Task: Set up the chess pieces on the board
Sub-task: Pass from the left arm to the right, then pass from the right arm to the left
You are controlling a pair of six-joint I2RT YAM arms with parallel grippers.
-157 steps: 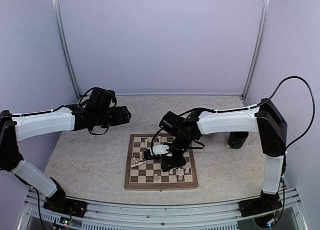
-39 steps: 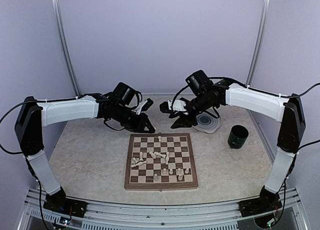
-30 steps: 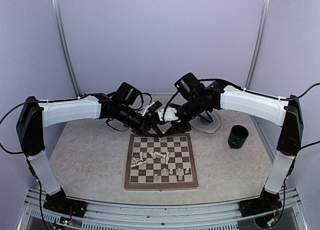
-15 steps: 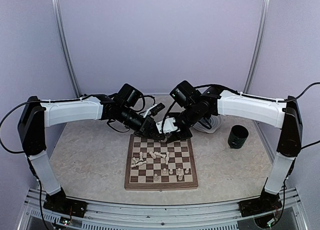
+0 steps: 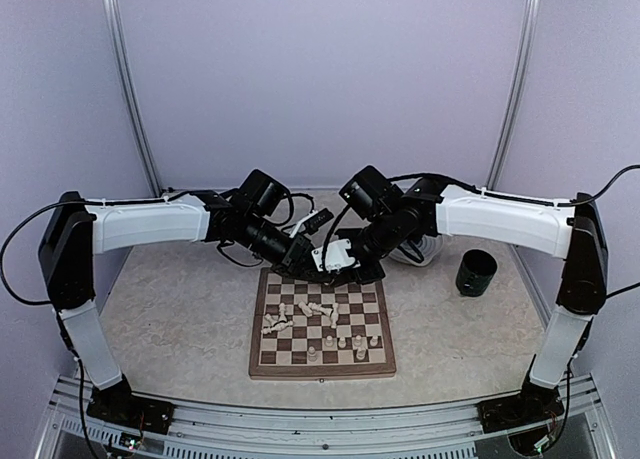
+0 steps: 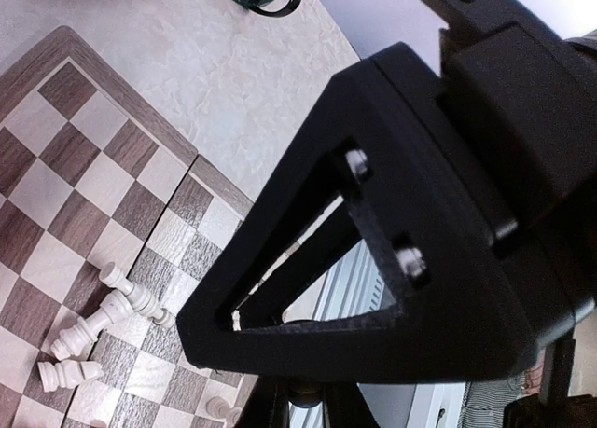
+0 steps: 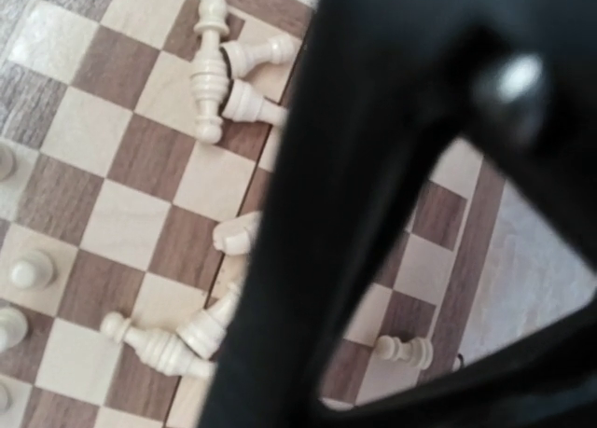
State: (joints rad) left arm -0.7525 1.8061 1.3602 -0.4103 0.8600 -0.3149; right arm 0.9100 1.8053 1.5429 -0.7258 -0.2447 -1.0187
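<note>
Top external first: both arms stretch in low over the far edge of the board (image 5: pixel 285 357), a flat square of dark brown and cream checks in a light wooden border, lying on the pale marbled table (image 5: pixel 170 319). There the left gripper (image 5: pixel 300 263) and the right gripper (image 5: pixel 336 263) sit nose to nose (a knot of black fingers from up here). The left one is clamped tight, but I cannot tell whether anything sits in it. The right one's jaws I cannot read at all. The chess pieces (image 5: pixel 305 309), small turned cream shapes, lie toppled mid-board, with a few upright on the near rows. A dark round cup (image 5: pixel 476 272) stands well apart, to the right.

Left wrist: a matt black triangular bracket (image 6: pixel 448 297) with two screw heads fills the shot. Beneath it are grained wooden squares and a few slim pieces (image 6: pixel 126 293) on their sides.

Right wrist: a blurred black bar (image 7: pixel 308 241) crosses the middle. Behind it more pieces (image 7: pixel 210 69) lie flat on the checks.
</note>
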